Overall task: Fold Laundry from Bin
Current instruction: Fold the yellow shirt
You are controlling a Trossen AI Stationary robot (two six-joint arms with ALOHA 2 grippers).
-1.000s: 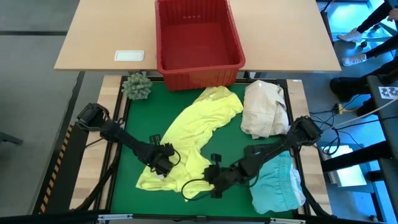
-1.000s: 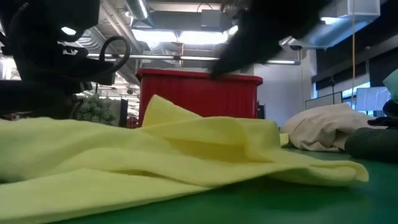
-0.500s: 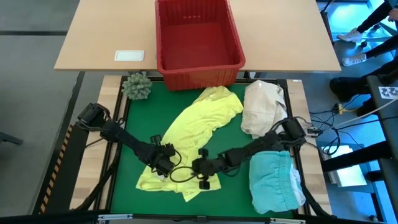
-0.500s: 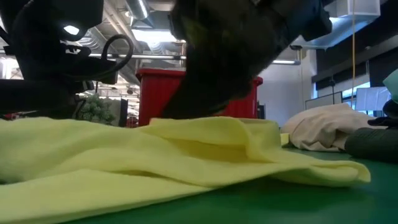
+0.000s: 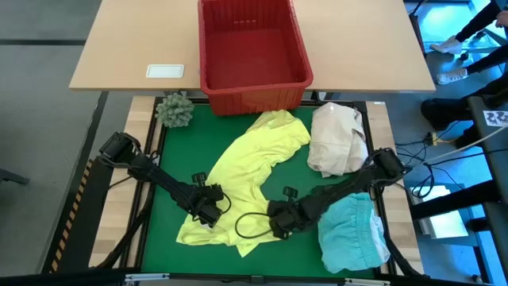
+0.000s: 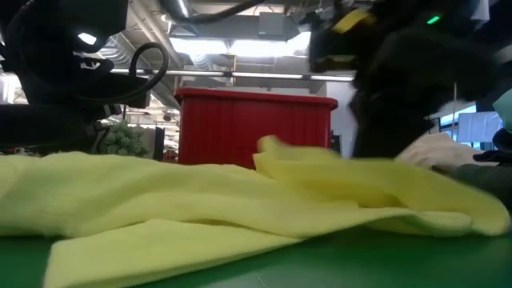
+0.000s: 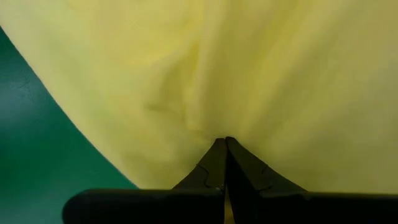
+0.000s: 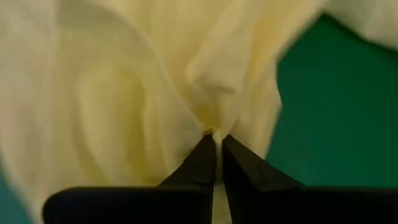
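The yellow garment (image 5: 252, 163) lies spread slantwise on the green mat (image 5: 171, 171), from near the red bin (image 5: 252, 48) toward the near edge; the low view shows its rumpled folds (image 6: 200, 200). My left gripper (image 5: 208, 210) is shut on its near left part. My right gripper (image 5: 275, 225) is shut on its near right edge. A turquoise garment (image 5: 353, 234) lies heaped at the near right. The bin stands on the wooden table beyond the mat. My left gripper pinches the yellow cloth (image 7: 219, 127) between its two fingertips, slanting down from the left; the cloth around them lies on the mat. One layer or several, I cannot tell. My right gripper pinches a gathered fold of the yellow cloth (image 8: 214, 123) between its fingertips, slanting down from the right. The cloth bunches in pleats at the tips and is raised a little there (image 6: 276, 148).
A cream-white cloth bundle (image 5: 337, 139) lies at the far right of the mat. A green spiky ball (image 5: 175, 110) sits at the far left corner. A white card (image 5: 165, 71) lies on the wooden table left of the bin. A person's legs (image 5: 464, 36) show at the far right.
My right gripper has swung toward the left over the yellow garment, then come back to the right and down onto its near right edge. The garment's raised fold has shifted toward the right with it. The left arm has kept still.
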